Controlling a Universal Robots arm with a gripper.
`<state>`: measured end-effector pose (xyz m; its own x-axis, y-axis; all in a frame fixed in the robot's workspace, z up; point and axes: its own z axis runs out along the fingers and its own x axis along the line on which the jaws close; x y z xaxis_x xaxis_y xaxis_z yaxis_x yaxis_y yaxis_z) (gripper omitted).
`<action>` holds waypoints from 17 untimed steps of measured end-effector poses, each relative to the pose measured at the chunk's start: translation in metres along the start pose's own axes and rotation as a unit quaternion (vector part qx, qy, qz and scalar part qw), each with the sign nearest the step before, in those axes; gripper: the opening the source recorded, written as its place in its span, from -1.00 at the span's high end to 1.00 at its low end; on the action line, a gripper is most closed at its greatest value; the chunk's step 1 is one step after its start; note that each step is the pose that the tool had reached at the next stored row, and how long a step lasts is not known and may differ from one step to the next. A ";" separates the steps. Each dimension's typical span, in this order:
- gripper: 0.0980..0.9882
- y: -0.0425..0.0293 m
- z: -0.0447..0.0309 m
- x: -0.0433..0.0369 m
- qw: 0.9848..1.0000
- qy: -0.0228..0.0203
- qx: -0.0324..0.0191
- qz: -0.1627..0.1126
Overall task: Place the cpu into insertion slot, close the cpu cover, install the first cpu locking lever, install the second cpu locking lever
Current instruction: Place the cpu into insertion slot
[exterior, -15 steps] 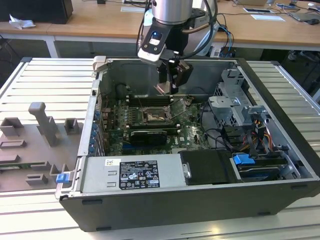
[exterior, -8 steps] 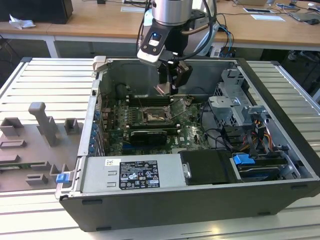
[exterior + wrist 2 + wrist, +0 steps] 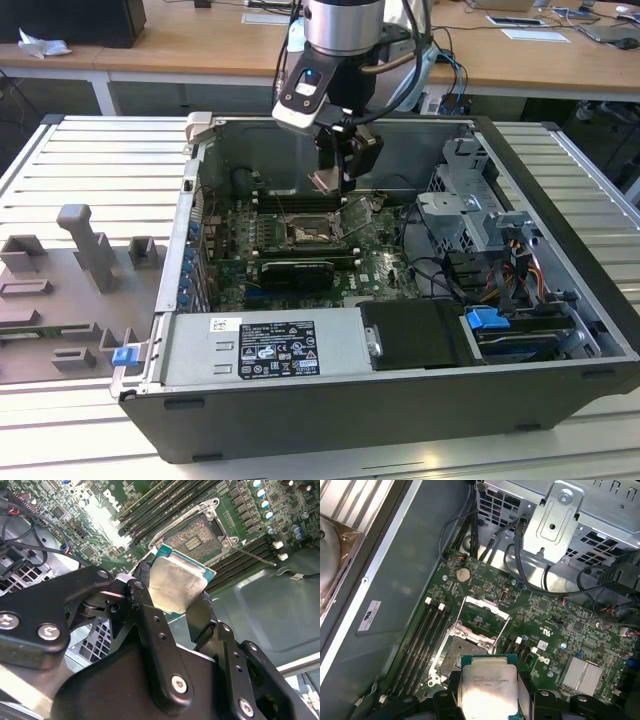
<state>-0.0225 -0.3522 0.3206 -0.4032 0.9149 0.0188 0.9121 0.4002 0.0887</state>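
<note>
The cpu, a flat square chip with a pale silver top and green edge, is held between my gripper's two black fingers. In the exterior view the gripper hangs inside the open computer case, a little above the board, with the cpu at its tip. The insertion slot lies just beyond the chip, dark, bare and uncovered, and it also appears in the second wrist view as the insertion slot. The cpu cover stands swung up on its hinge. A thin locking lever sticks out unlatched beside the slot.
Long black memory slots flank the socket on both sides. A metal drive cage and bundled cables fill the case on the exterior view's right. A silver-grey power supply sits at the front. Grey fixtures stand on the slatted table outside the case.
</note>
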 end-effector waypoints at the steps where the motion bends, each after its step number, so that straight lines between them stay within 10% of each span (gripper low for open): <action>1: 0.02 -0.0001 0.0004 0.0000 1.000 -0.001 0.000 0.008; 17: 0.02 -0.0006 0.0060 0.0000 0.996 -0.008 -0.002 0.087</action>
<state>-0.0226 -0.3521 0.3146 -0.2376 0.9712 0.0189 0.9679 0.2351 0.0886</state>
